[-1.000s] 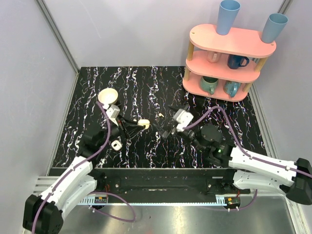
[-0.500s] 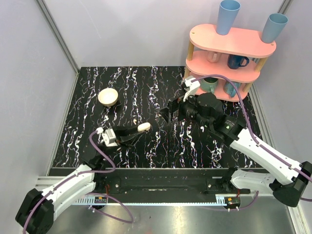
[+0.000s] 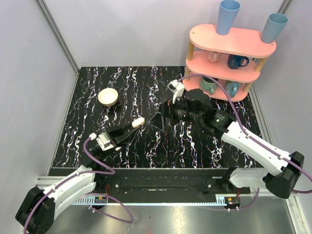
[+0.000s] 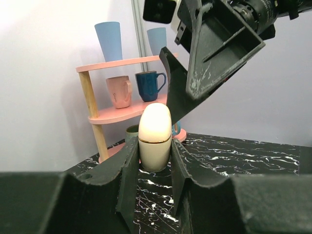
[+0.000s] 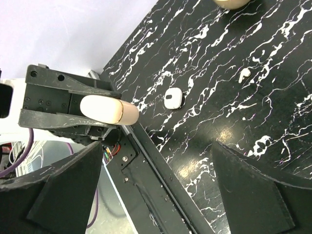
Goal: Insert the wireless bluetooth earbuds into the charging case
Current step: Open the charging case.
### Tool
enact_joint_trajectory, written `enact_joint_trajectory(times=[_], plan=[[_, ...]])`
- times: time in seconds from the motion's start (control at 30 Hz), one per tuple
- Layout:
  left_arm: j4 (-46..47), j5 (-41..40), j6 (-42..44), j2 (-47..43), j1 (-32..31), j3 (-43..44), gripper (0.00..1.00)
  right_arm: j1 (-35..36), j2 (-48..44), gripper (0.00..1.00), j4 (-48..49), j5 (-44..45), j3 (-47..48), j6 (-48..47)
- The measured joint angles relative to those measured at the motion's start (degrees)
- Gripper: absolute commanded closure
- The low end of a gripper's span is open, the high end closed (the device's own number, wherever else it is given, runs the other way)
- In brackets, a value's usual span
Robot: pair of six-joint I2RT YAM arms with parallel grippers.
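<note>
Left pincer (image 4: 154, 149) clenched on cream capsule case (image 4: 155, 130), closed, held above the table (image 5: 273, 44). Right pincer (image 5: 153, 148) spread, empty. One earbud (image 5: 243, 74) lies loose on the table. Judged: nothing inserted yet.

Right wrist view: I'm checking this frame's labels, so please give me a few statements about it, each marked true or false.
1. The left gripper is shut on a cream capsule. True.
2. The right gripper also grips the capsule. False: its fingers are wide apart and hold nothing.
3. A small white case lies on the table. True.
4. An earbud sits inside that case. False: the one earbud in view lies on the table, apart from the case.
</note>
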Motion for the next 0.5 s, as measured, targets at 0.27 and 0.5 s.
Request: enact_joint_trajectory(times=[0.27, 0.5], plan=[[0.5, 0.0, -0.5, 0.0, 0.0, 0.0, 1.0, 0.0, 2.5, 0.0, 0.5, -1.9, 0.0, -0.1], [0.9, 0.5, -1.0, 0.1, 0.0, 0.0, 1.0, 0.0, 3.6, 0.0, 2.3, -2.8, 0.0, -0.1]])
